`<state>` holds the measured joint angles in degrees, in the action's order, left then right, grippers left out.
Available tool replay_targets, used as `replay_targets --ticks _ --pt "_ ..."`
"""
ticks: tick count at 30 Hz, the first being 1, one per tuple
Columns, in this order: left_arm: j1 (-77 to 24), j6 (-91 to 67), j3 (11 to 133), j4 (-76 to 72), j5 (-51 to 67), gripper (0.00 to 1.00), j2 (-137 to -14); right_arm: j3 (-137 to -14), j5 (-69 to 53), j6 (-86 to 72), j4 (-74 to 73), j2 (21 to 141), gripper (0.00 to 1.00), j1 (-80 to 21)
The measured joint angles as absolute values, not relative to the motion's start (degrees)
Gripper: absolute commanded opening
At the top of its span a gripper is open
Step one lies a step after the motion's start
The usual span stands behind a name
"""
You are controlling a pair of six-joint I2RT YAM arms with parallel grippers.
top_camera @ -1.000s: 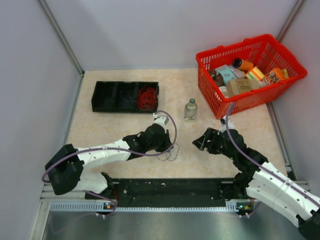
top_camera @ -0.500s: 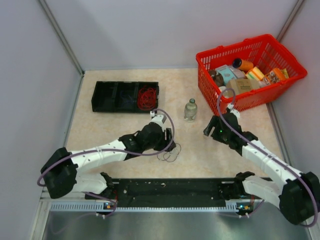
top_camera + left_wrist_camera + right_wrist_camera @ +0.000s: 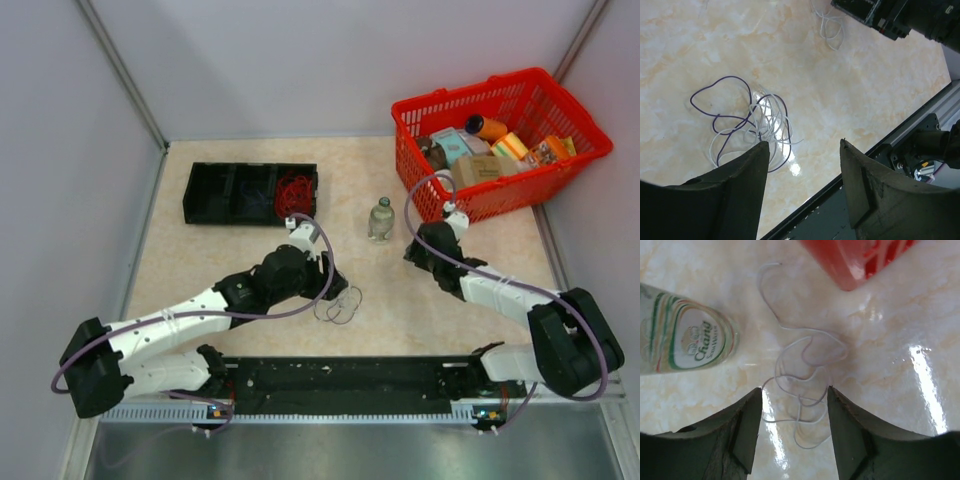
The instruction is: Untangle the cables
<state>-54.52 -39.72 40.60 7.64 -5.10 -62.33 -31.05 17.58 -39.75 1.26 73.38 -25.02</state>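
A tangle of white and dark blue-grey cables (image 3: 340, 305) lies on the table near its front edge. In the left wrist view the tangle (image 3: 747, 125) sits just beyond my left finger. My left gripper (image 3: 318, 278) (image 3: 804, 145) is open and empty, above and just left of it. A loose white cable (image 3: 805, 375) lies in loops between the bottle and the basket. My right gripper (image 3: 415, 250) (image 3: 795, 390) is open and empty right over it, a finger on each side. A red cable (image 3: 293, 195) and a dark blue one (image 3: 258, 195) lie in the black tray.
A black tray with compartments (image 3: 210, 192) stands at the back left. A small clear bottle (image 3: 380, 218) (image 3: 685, 335) stands mid-table. A red basket (image 3: 480, 205) (image 3: 855, 260) full of packages is at the back right. A black rail (image 3: 340, 380) runs along the front edge.
My right arm has reached forward to hover over the white cable by the bottle. My left gripper has drawn back a little up and left from the tangle. The left has opened, and the right is starting to close.
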Motion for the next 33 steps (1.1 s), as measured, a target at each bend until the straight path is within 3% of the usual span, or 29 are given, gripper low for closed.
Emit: replay_targets --ticks 6,11,16,23,33 --pt "-54.52 -39.68 39.33 7.81 -3.86 0.62 -62.37 -30.68 23.18 -44.27 3.55 77.80 0.01 -24.71" --pt "-54.52 -38.61 39.31 8.25 -3.88 0.62 -61.25 -29.56 25.26 -45.06 1.34 76.25 0.00 -26.61" --pt "-54.52 -36.56 39.35 8.21 -3.22 0.66 -59.75 -29.12 22.61 -43.48 -3.11 64.53 0.00 -31.88" --pt "-54.52 -33.52 39.70 6.00 1.48 0.77 -59.35 -25.82 0.45 -36.49 -2.52 45.98 0.00 -32.05" --pt "-54.15 -25.91 41.82 2.48 8.43 0.77 -54.85 -25.02 -33.21 -34.17 5.82 43.11 0.00 -32.10"
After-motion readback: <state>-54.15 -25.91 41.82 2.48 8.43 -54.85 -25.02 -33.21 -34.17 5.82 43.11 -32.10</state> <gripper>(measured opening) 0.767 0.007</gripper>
